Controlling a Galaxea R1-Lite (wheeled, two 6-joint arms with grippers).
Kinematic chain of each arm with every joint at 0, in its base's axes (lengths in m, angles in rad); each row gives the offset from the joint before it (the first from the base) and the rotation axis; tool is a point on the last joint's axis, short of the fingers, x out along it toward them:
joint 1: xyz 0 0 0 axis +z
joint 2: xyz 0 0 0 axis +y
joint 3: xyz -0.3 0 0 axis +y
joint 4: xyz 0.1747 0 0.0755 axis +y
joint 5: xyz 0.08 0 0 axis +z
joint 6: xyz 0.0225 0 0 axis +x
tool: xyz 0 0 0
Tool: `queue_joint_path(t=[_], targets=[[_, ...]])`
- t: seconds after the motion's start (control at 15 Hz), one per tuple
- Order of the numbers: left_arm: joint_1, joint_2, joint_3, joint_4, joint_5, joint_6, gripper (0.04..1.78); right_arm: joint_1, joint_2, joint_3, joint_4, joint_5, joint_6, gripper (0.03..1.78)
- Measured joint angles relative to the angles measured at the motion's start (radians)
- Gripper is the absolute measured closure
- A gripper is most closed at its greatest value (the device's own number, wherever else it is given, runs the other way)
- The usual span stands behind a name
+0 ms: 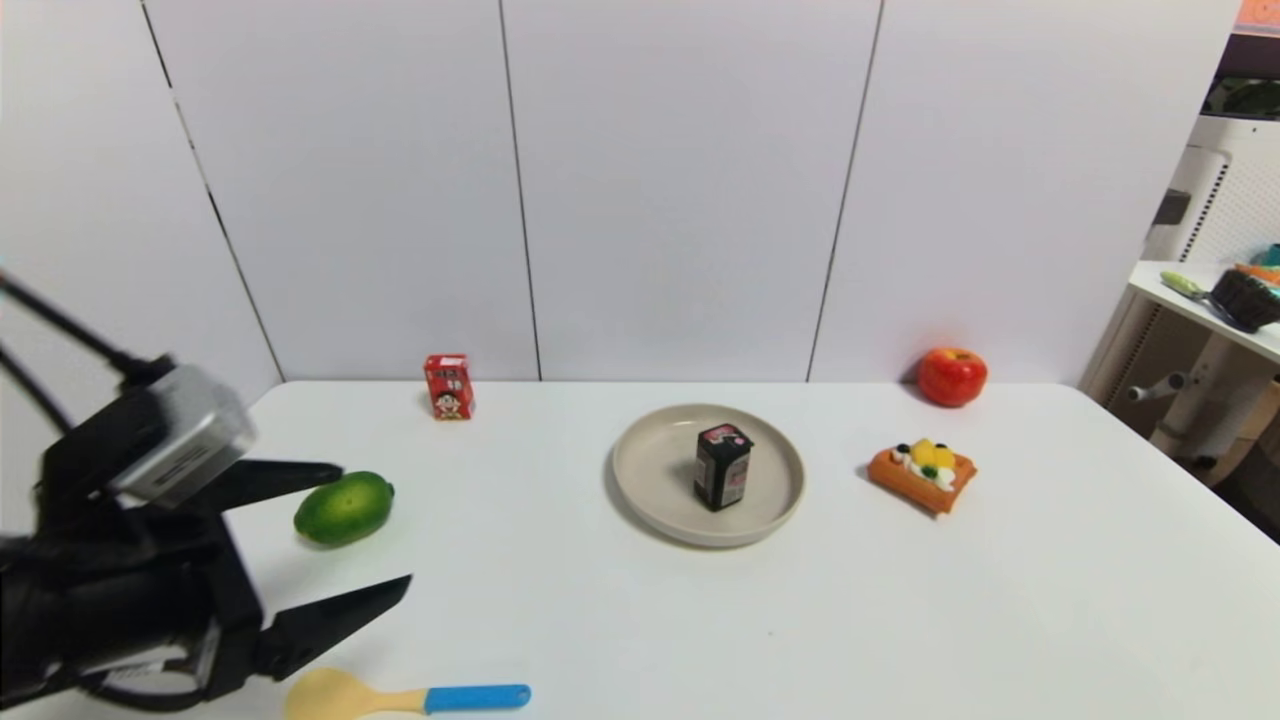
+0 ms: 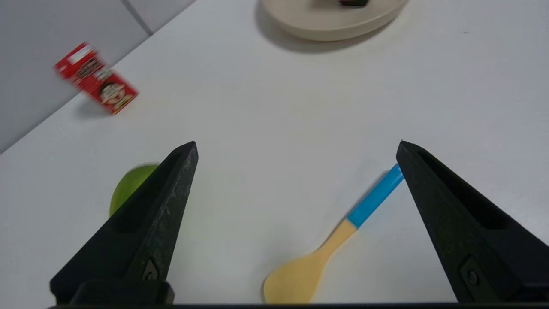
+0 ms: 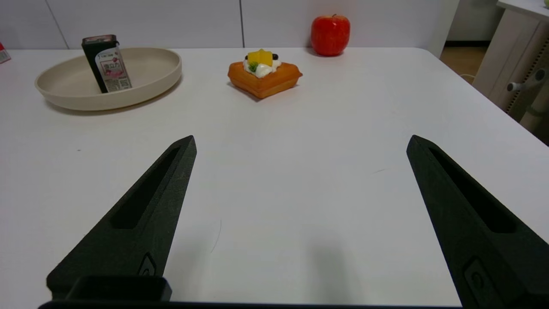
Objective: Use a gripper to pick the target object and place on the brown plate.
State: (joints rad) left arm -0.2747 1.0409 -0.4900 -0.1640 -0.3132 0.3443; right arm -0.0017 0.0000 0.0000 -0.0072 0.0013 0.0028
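The black drink carton [image 1: 723, 466] with a pink-red and white label stands upright inside the beige-tan plate [image 1: 650, 490] at the table's middle. It also shows in the right wrist view [image 3: 106, 63], on the plate [image 3: 150, 73]. My left gripper [image 1: 375, 525] is open and empty at the table's front left, well clear of the plate, above the table between a lime and a spoon. In its own view the gripper [image 2: 296, 148] holds nothing. My right gripper [image 3: 300, 143] is open and empty over bare table, short of the plate; it does not show in the head view.
A green lime [image 1: 344, 507] lies beside the left gripper. A yellow spoon with a blue handle [image 1: 400, 697] lies at the front edge. A red carton with a cartoon face [image 1: 449, 386] stands at the back left. A waffle toy [image 1: 922, 474] and a red apple [image 1: 951, 376] sit right of the plate.
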Motion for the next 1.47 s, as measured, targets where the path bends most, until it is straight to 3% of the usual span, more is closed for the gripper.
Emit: queue_joint_path(t=[0.2, 0.47, 0.67, 0.87, 1.47], targets=[[0.141, -0.258, 0.254, -0.137, 0.026, -0.084, 0.15, 0.0, 0.0, 0.0, 0.0, 0.0, 0.0, 0.12], [0.209, -0.564, 0.437, -0.134, 0.173, -0.133, 0.13, 0.0, 0.0, 0.0, 0.0, 0.0, 0.0, 0.12], [0.234, -0.744, 0.48, 0.03, 0.293, -0.148, 0.13, 0.0, 0.0, 0.0, 0.0, 0.0, 0.0, 0.12], [0.257, -0.903, 0.488, 0.153, 0.266, -0.154, 0.13, 0.0, 0.0, 0.0, 0.0, 0.0, 0.0, 0.12], [0.266, -1.042, 0.49, 0.169, 0.315, -0.346, 0.13, 0.0, 0.0, 0.0, 0.0, 0.0, 0.0, 0.12]])
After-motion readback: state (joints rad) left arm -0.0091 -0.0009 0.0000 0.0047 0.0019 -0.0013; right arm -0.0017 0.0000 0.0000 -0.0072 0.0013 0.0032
